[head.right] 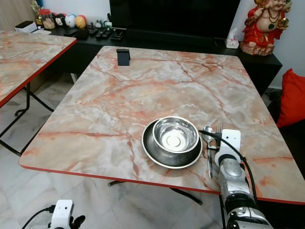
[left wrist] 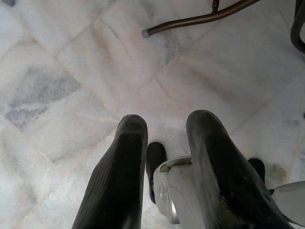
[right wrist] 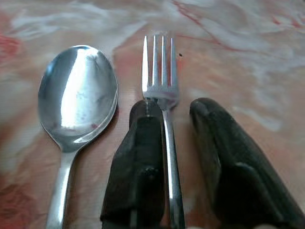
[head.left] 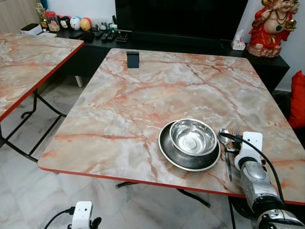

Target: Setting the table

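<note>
Near the front edge of the marble table (head.left: 143, 90), toward its right corner, a steel bowl (head.left: 193, 137) sits inside a dark round plate (head.left: 181, 155). Just beside the plate's right rim lie a spoon (right wrist: 76, 100) and a fork (right wrist: 161, 71), side by side and parallel, heads pointing to the far edge. Over them rests the right gripper (right wrist: 178, 143), its fingers apart: the fork's handle lies in the gap, running along the inner side of one finger (right wrist: 143, 157), while the other finger stands clear of it. At the far edge a small black object (head.left: 133, 59) stands upright. Below the front edge the left gripper (left wrist: 164, 143) hangs over the pale tiled floor (left wrist: 71, 86), its fingers apart with nothing between them.
</note>
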Tool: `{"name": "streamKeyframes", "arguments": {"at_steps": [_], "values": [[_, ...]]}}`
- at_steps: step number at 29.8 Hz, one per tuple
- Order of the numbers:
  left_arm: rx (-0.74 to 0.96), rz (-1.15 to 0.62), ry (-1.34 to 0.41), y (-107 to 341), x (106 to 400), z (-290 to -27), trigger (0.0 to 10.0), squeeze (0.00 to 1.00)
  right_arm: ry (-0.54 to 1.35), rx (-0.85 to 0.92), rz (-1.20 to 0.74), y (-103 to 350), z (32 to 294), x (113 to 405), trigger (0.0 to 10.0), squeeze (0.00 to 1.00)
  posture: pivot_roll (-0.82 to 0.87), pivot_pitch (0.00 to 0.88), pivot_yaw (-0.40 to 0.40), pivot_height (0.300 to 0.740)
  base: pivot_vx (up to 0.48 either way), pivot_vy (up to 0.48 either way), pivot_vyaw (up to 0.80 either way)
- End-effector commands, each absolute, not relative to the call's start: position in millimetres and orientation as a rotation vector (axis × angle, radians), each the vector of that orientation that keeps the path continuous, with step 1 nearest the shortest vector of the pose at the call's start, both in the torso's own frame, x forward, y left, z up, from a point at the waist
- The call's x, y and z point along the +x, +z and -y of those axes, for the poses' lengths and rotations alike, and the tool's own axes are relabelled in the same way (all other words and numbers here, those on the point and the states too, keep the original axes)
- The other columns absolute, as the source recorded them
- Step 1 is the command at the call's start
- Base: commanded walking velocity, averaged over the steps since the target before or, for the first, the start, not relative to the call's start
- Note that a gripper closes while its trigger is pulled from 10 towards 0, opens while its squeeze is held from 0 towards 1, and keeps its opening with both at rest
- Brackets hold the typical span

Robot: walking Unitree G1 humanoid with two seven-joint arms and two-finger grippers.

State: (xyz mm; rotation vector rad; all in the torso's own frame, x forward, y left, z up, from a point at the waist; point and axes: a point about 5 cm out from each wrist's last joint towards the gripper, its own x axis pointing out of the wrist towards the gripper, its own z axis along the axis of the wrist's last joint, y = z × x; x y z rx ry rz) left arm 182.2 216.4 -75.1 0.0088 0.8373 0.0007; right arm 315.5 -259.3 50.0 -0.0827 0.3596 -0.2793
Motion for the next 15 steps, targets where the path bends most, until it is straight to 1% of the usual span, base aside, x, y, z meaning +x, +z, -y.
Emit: {"name": "streamKeyframes", "arguments": {"at_steps": [1,5,6,7,15], "values": [[0.024,-0.849,-0.011,-75.5,182.1,-216.0,10.0,0.0,-0.281,-0.095,-0.378,48.4,261.3,314.8,10.0,0.53,0.02,0.0,-0.02,0.727,0.0,0.0,0.0],[0.023,-0.85,-0.011,-75.6,182.0,-215.9,10.0,0.0,-0.284,-0.098,-0.377,48.7,261.7,314.9,10.0,0.53,0.02,0.0,-0.02,0.727,0.0,0.0,0.0],[0.023,-0.85,-0.012,-75.7,181.8,-215.8,10.0,0.0,-0.285,-0.098,-0.376,49.0,261.7,315.0,10.0,0.04,0.03,0.0,-0.02,0.727,0.0,0.0,0.0],[0.023,-0.852,-0.012,-75.9,181.6,-215.7,10.0,0.0,-0.286,-0.099,-0.374,49.5,262.0,315.2,10.0,0.0,0.03,0.0,-0.02,0.727,0.0,0.0,0.0],[0.024,-0.854,-0.015,-76.0,181.7,-215.1,10.0,0.0,-0.285,-0.092,-0.345,54.6,260.8,318.3,10.0,0.0,0.02,0.0,-0.018,0.727,0.0,0.0,0.0]]}}
